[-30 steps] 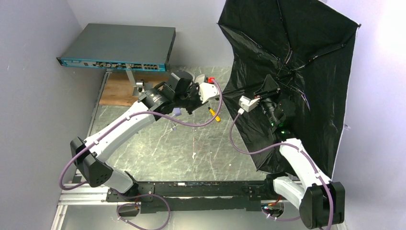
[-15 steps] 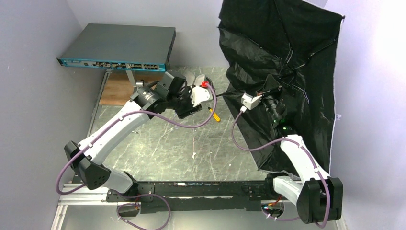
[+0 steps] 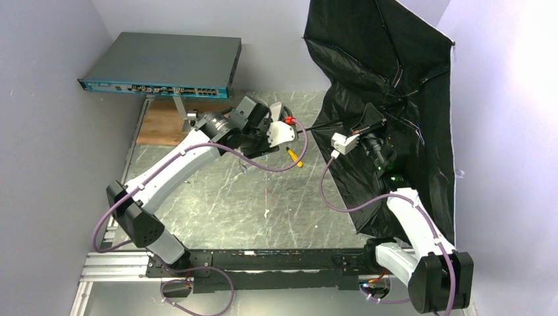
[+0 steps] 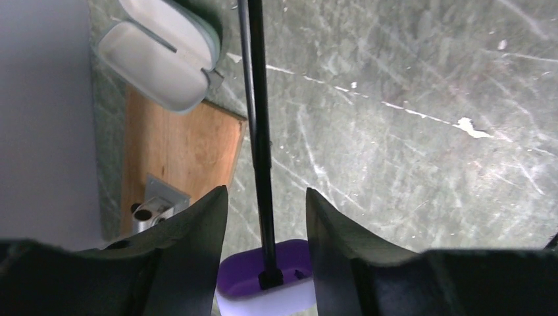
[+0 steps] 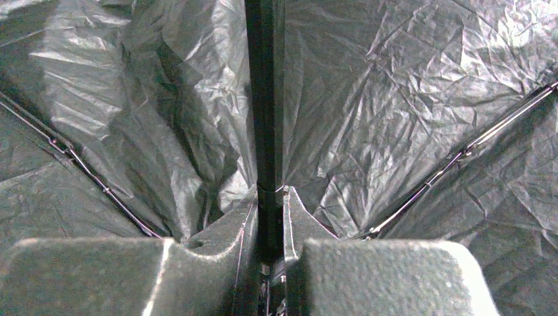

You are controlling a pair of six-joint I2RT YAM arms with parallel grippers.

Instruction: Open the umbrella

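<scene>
The umbrella [image 3: 395,59] stands open at the back right, its black lining and ribs facing the camera and a pale edge along its right side. My right gripper [image 3: 372,128] is shut on the thin black shaft [image 5: 264,92] near the hub, its jaws [image 5: 270,191] pressed to both sides, with lining [image 5: 395,99] all around. My left gripper [image 3: 262,139] is closing on the small pale handle [image 4: 263,289] between its fingers [image 4: 266,191]. The shaft [image 4: 258,99] runs out past the fingertips.
A grey network switch [image 3: 164,62] sits raised at the back left above a wooden board [image 3: 168,128]. A pale oval hinged case [image 4: 161,56] lies open by the board. A small yellow-handled tool [image 3: 294,158] lies mid-table. Walls close in on the left and right.
The canopy's right corner has swung left and the canopy looks narrower. My left gripper has shifted slightly left and is now closing on the handle. The right gripper has stayed on the shaft.
</scene>
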